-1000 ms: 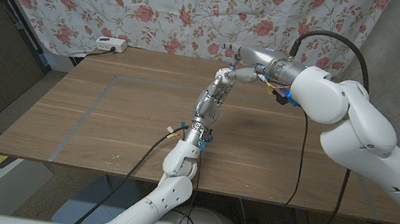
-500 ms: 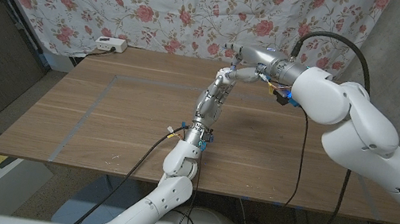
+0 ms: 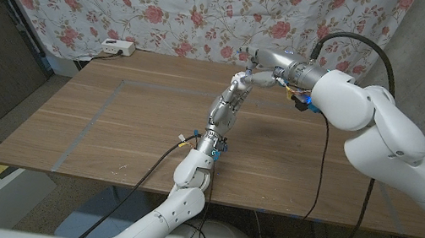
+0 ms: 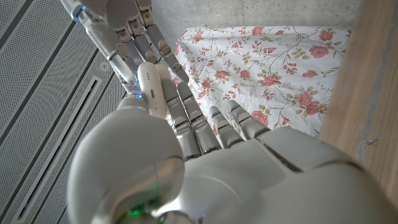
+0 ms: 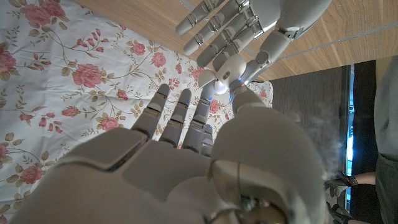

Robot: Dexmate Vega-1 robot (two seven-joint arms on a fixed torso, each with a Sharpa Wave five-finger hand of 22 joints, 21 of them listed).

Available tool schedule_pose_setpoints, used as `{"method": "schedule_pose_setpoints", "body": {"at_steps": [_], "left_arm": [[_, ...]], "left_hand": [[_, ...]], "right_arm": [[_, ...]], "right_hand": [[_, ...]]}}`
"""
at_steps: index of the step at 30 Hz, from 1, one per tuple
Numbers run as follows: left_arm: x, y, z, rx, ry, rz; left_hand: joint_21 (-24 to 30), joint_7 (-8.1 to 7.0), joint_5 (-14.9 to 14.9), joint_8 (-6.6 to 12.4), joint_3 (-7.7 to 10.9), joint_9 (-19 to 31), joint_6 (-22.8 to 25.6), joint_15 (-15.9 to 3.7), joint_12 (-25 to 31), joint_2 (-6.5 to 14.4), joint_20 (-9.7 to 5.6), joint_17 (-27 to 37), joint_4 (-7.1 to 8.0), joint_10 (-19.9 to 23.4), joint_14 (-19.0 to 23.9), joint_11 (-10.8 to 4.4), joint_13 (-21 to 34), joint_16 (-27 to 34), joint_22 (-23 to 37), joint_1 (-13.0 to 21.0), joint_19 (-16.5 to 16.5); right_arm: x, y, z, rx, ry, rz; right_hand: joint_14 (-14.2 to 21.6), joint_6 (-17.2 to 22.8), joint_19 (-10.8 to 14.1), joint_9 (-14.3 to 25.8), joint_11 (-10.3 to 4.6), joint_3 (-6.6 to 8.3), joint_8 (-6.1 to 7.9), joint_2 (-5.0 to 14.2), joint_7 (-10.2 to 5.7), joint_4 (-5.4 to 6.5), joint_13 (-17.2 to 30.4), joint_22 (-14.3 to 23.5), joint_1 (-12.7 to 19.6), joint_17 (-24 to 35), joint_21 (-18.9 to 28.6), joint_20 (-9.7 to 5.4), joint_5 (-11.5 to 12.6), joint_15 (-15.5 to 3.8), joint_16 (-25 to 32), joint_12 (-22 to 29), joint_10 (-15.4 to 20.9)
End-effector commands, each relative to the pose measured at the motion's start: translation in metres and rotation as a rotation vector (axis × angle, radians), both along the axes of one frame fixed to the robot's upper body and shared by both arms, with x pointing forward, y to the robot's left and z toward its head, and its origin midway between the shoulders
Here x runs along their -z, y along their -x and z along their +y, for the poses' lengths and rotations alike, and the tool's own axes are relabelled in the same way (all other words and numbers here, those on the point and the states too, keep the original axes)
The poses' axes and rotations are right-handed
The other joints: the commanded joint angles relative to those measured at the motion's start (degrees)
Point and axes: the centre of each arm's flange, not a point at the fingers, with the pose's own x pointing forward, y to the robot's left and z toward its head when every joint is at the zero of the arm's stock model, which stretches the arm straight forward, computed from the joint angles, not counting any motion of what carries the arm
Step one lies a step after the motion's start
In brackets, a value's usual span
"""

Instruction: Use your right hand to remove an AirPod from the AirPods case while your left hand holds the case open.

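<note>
Both hands meet in the air above the table's far middle. My left hand (image 3: 239,81) (image 4: 205,162) holds the white AirPods case (image 4: 152,90) up between its fingers. My right hand (image 3: 262,59) (image 5: 186,155) reaches in from the right with its fingers stretched out. Its thumb and one fingertip touch a small white rounded thing (image 5: 211,80) at the case's top. In the right wrist view the left hand's fingers (image 5: 236,22) spread just beyond it. I cannot tell whether that white thing is an AirPod or part of the case, nor whether the lid stands open.
The wooden table (image 3: 107,136) carries grey tape lines and a white power strip (image 3: 117,47) at its back left. A floral curtain (image 3: 171,1) hangs behind. Part of a person (image 5: 385,124) stands beside the table in the right wrist view.
</note>
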Motion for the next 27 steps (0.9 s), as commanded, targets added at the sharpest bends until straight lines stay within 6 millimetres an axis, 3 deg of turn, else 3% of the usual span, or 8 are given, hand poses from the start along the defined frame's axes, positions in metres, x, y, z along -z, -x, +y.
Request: {"method": "schedule_pose_setpoints", "body": {"at_steps": [1, 27], "left_arm": [[0.0015, -0.0001, -0.0001, 0.004, -0.004, 0.004], [0.003, -0.0016, -0.001, 0.012, -0.005, 0.008]], "left_hand": [[0.1, -1.99, 0.4, 0.16, 0.03, 0.2, 2.0, -0.68, -0.1, 0.5, 0.23, 0.2, 0.45, 0.5, 0.5, -0.12, 0.3, -0.2, 0.3, 1.0, -0.2], [0.0, -1.98, 0.4, 0.11, -0.2, 0.1, 2.2, -0.64, -0.1, 0.6, 0.3, 0.2, 0.85, 0.6, 0.4, -0.12, 0.4, -0.1, 0.2, 1.2, -0.3]], "right_arm": [[-0.002, 0.0006, -0.0015, 0.002, -0.006, 0.006], [-0.0017, 0.0001, -0.0071, -0.004, -0.049, -0.007]], "right_hand": [[0.4, 0.6, 0.3, 0.3, -1.4, 1.03, 0.15, 0.69, -0.11, 0.32, 0.8, 0.1, 1.0, 0.7, 0.3, -0.47, -0.1, -4.54, 0.5, 0.9, 1.1], [0.6, 2.6, 1.6, 0.4, -1.82, 3.37, 0.35, 0.73, -0.71, 1.59, 3.3, 0.2, 3.0, 3.3, 0.7, -1.63, -1.4, -5.27, 2.0, 3.2, 0.1]]}}
